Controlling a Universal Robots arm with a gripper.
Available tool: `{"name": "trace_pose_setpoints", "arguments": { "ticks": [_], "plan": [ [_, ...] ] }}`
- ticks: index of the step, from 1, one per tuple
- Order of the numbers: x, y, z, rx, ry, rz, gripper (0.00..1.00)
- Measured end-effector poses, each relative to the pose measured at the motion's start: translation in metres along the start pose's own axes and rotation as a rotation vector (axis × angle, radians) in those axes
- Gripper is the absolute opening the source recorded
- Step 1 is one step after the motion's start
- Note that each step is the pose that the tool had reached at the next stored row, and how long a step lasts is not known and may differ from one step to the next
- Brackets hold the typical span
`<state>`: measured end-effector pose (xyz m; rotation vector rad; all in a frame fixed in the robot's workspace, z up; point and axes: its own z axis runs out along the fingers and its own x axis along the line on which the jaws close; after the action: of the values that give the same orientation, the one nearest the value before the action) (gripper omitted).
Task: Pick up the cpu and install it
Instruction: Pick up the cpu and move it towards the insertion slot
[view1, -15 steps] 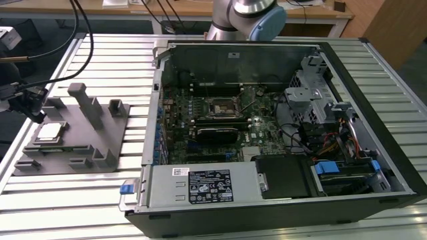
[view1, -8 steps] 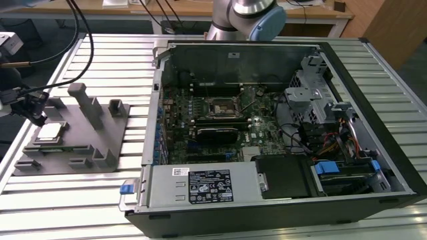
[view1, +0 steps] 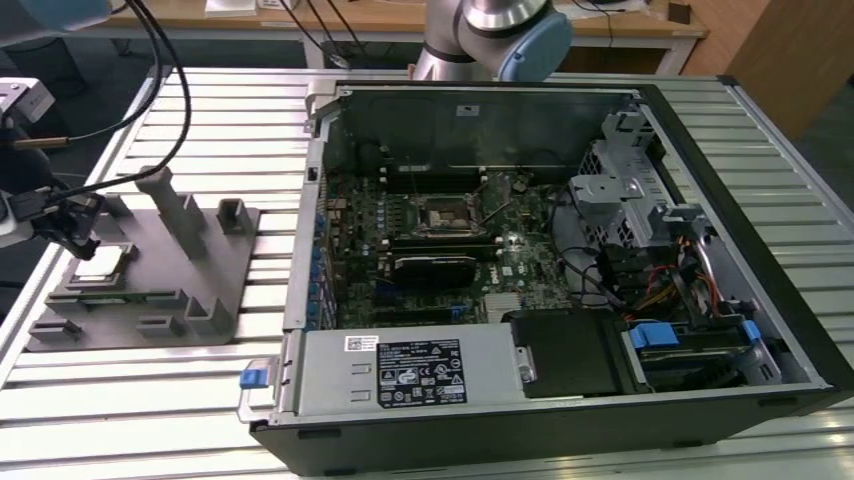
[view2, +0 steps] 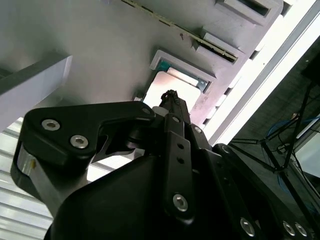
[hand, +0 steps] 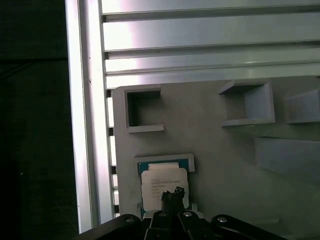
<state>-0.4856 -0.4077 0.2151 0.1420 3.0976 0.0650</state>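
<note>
Your gripper (hand: 172, 192) is hovering just over the cpu (hand: 161, 181); it is closed. The cpu is lying flat in a pocket (hand: 165, 158) at the edge of the grey block (hand: 225, 150), so be aiming centred and level.

The slatted metal surface (view1: 134, 400) carries two items: a grey block (view1: 260, 265) toward the exterior view's left, and an open computer case (view1: 561, 425) just beside it.
</note>
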Motion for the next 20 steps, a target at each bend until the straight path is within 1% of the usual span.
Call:
{"name": "trace_pose_setpoints", "arguments": {
  "ticks": [4, 8, 14, 20],
  "plan": [
    [0.0003, 0.0000, 0.0059, 0.0000, -0.0001, -0.001, 0.11],
    [0.0005, 0.0008, 0.0068, 0.0001, 0.0003, -0.003, 0.11],
    [0.0017, 0.0008, 0.0129, 0.0000, 0.0001, -0.003, 0.11],
    [0.0025, 0.0027, 0.0156, -0.0003, 0.0006, -0.013, 0.11]
  ]
}}
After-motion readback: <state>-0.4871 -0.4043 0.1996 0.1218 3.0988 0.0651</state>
